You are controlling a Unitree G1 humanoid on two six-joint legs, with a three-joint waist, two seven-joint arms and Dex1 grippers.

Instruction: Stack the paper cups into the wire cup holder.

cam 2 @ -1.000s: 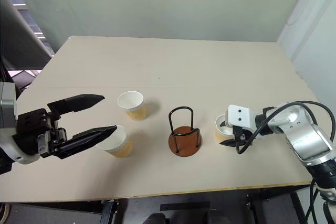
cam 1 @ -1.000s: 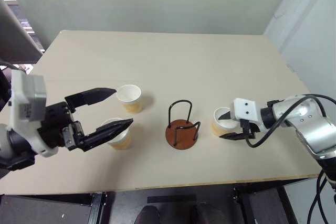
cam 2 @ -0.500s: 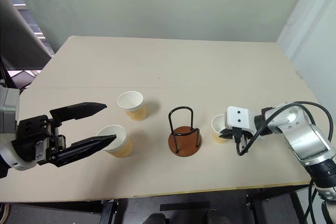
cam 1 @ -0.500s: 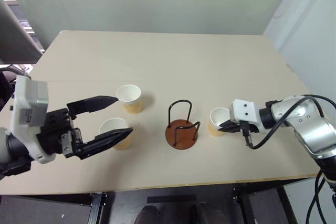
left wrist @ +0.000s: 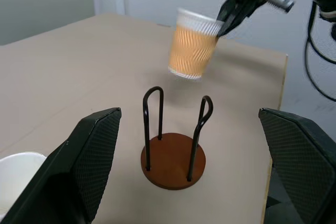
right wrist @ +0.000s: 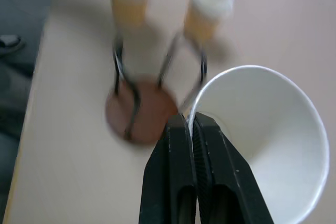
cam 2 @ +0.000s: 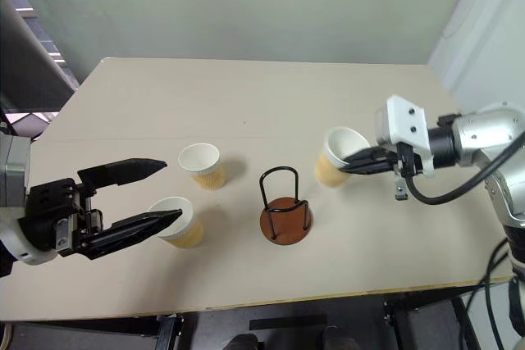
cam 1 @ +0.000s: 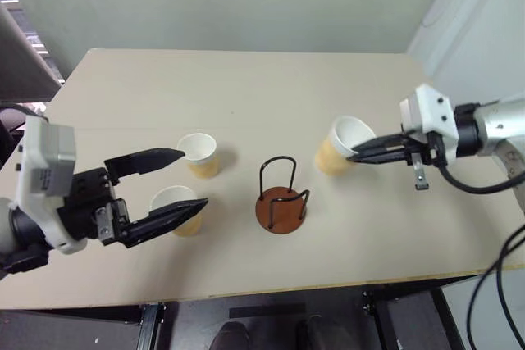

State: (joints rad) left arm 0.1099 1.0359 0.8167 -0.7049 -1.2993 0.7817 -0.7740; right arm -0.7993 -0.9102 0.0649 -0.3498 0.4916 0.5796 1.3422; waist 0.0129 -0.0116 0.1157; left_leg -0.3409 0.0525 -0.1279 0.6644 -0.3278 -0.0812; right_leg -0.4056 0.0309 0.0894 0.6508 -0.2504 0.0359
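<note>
My right gripper (cam 2: 354,163) is pinching a cup (cam 2: 333,161) by its rim, airborne beside the holder (cam 2: 285,207), tilted for insertion; my left gripper (cam 2: 160,193) is spread, hovering by the two other cups on the tabletop (cam 2: 271,96)

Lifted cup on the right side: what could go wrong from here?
1. The right end effector pinches only the rim wall of the lifted paper cup, which hangs tilted; it might slip or swing.
2. The wire cup holder is narrow; a tilted cup could catch on the hoops or tip the holder.
3. The open left end effector hovers by the two table cups and could knock them.
</note>
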